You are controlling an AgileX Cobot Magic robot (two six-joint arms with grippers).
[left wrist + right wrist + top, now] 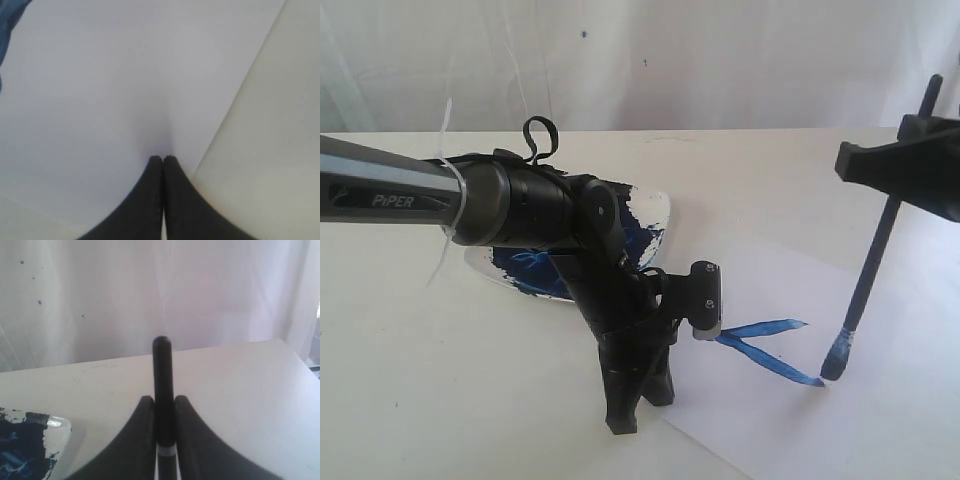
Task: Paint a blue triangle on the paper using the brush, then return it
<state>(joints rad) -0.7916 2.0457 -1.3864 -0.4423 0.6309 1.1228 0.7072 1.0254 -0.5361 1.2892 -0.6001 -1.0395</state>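
White curtain backs a white bench [410,380].

Exterior view: the paper [770,420] lies toward the bench's near right corner. The left gripper [640,410], fingers together, presses down on the paper's edge. Behind that arm sits a dish [655,215] smeared with dark blue paint. The right gripper [910,165] is clamped on the brush [875,260], held steeply, its bristle tip touching the paper at the end of one stroke. The blue triangle [770,345] shows two sides meeting in a point beside the left gripper; the third side is missing.

Left wrist view: both fingers meet, tips on the paper, just inside its edge.

Right wrist view: the fingers pinch the black handle between them; a dish corner shows beyond.

Assessment: the closing side is due. Recommend light, even tip contact, one straight pull between the two open ends, and steady left-side pressure so the sheet does not creep.
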